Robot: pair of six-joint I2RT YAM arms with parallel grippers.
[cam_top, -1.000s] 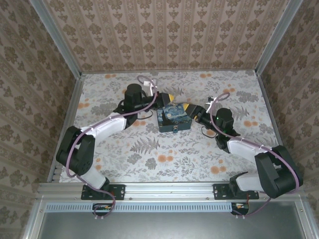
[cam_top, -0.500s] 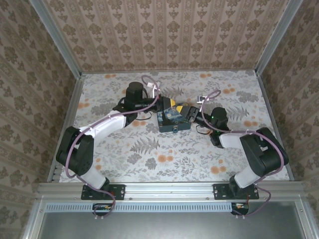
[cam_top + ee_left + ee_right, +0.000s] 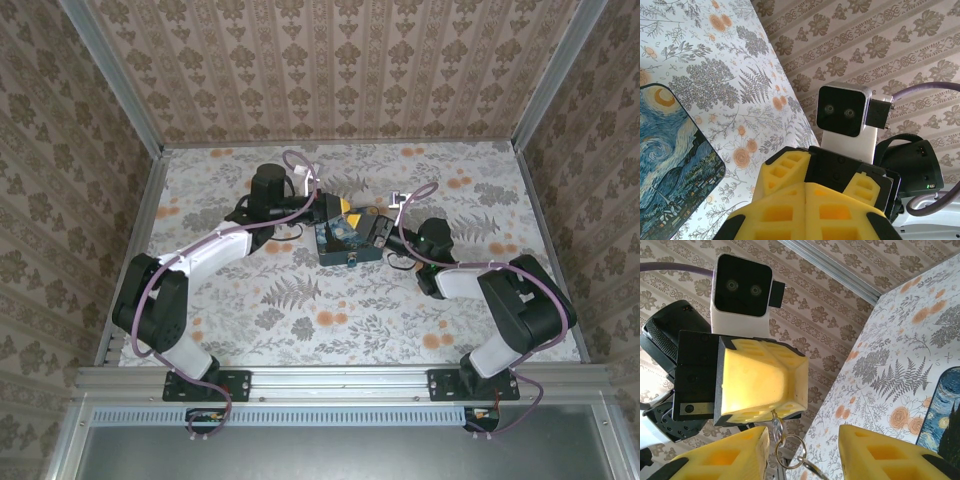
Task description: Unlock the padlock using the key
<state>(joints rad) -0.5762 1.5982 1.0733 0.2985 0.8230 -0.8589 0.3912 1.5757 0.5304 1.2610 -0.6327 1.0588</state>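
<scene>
Key: not made out. Chain (image 3: 774, 424) and ring (image 3: 790, 451), lower centre, hang from left gripper (image 3: 762, 380), pinched on chain. Likely light, slick, swinging; take by ring. Right gripper (image 3: 797, 462) apart, astride ring.

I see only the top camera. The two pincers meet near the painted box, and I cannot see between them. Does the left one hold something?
Observer: Yes. The right wrist camera shows the left pincer shut on a short chain, with a metal ring hanging under it.
Operator: And the right pincer?
Observer: Open; its yellow fingers stand on either side of the ring.
Operator: Anything more on the ring?
Observer: A metal piece, cut off by the picture's edge.
</scene>
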